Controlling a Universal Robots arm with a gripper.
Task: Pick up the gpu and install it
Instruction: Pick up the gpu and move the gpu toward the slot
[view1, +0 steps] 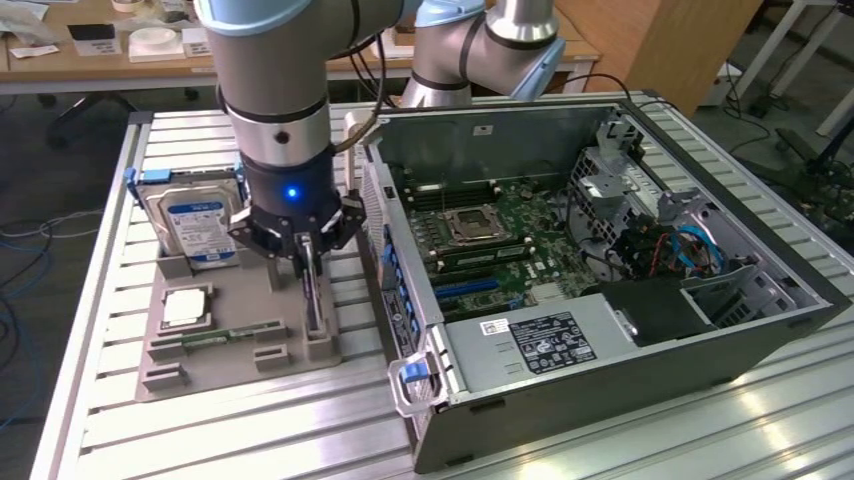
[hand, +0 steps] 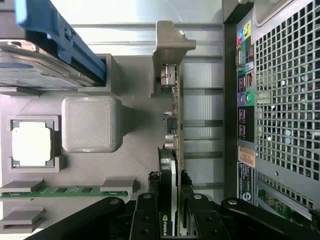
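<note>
The gpu (view1: 312, 300) stands on its edge in a slot of the grey holder tray (view1: 214, 365), left of the open computer case (view1: 641, 330) in the exterior view. My gripper (view1: 307, 262) reaches straight down onto the card's top edge. In the wrist view, the gripper (hand: 168, 207) has a black finger pressed against each face of the gpu (hand: 173, 120). The card's pale bracket end (hand: 167, 47) still rests in the tray's post. Inside the case the motherboard (view1: 494, 240) lies exposed.
The holder tray (hand: 135, 155) also carries a silver hard drive with a blue label (view1: 194, 225), a square processor (view1: 183, 307) and a green memory stick (view1: 220, 338). The case's rear panel (hand: 280, 100) stands close beside the card. Ribbed aluminium table (view1: 240, 440) lies all around.
</note>
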